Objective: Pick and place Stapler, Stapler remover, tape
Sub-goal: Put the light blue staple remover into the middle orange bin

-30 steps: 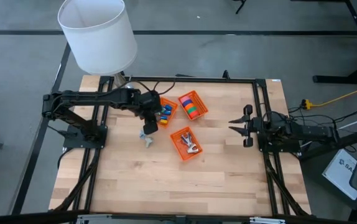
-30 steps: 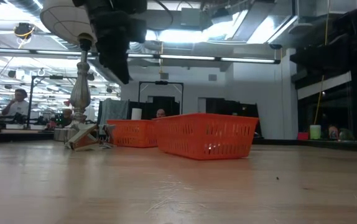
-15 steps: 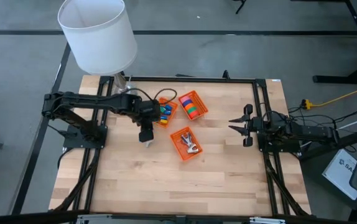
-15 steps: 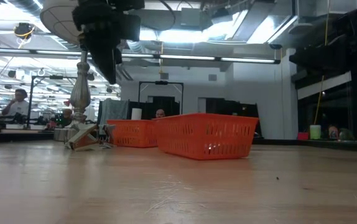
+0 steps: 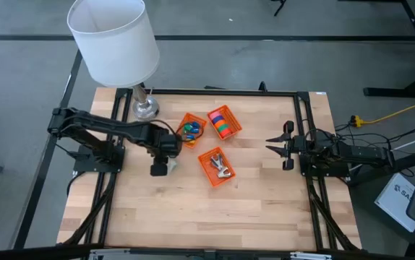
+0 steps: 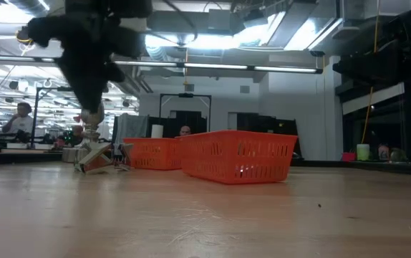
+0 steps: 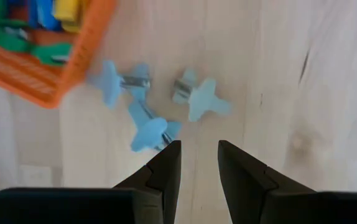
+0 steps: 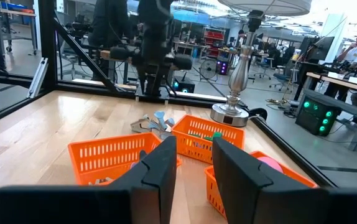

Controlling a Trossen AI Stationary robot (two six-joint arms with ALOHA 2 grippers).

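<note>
On wood table (image 5: 265,209): three orange baskets (image 5: 217,167), lamp (image 5: 113,40).

Pale matt wood table (image 5: 193,209); orange plastic mesh baskets (image 5: 216,167).

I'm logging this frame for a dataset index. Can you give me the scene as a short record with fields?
surface: light wooden table
left gripper: open, empty, beside light-blue knobs lying on the wood
right gripper: waiting at the table's right side, empty
containers: three orange mesh baskets
tape: coloured ring rolls inside the rear basket
other: silver lamp base with white shade at the rear left
</note>
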